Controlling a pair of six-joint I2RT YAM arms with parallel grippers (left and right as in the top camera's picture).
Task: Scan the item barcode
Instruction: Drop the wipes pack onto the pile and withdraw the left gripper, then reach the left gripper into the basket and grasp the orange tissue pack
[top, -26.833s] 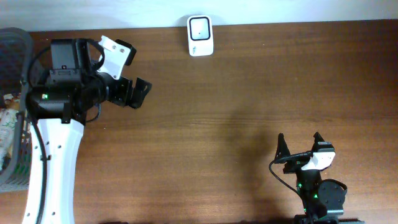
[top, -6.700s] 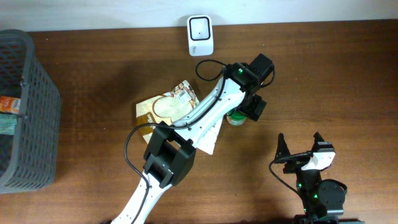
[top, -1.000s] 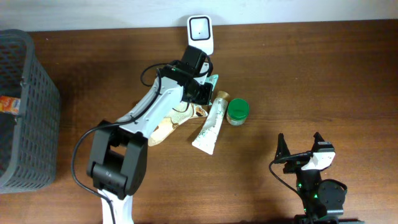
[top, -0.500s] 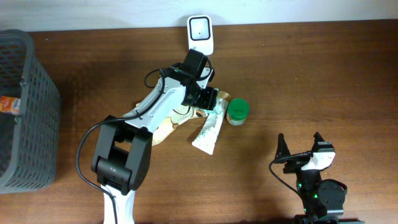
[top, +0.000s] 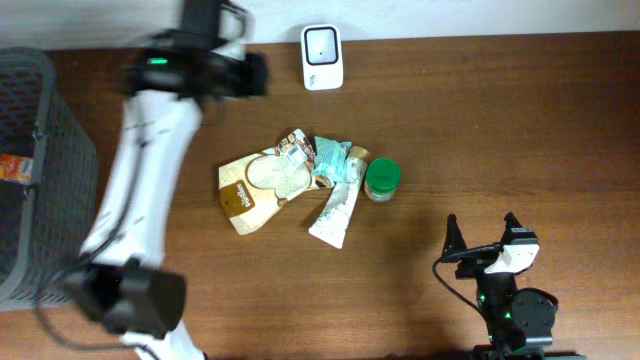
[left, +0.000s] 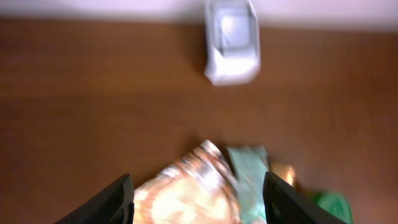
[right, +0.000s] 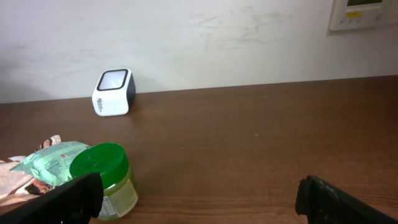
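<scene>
Left arm has swung off the pile toward the far-left of the table, where the left gripper blurs, its fingers spread and empty in the wrist view. The teal packet lies released on the pile. It overlaps the brown pouch and the white tube, just beside the green-lidded jar and short of the scanner. The right gripper rests wide open, well apart.

Pouches and green-lidded jar near scanner
</scene>
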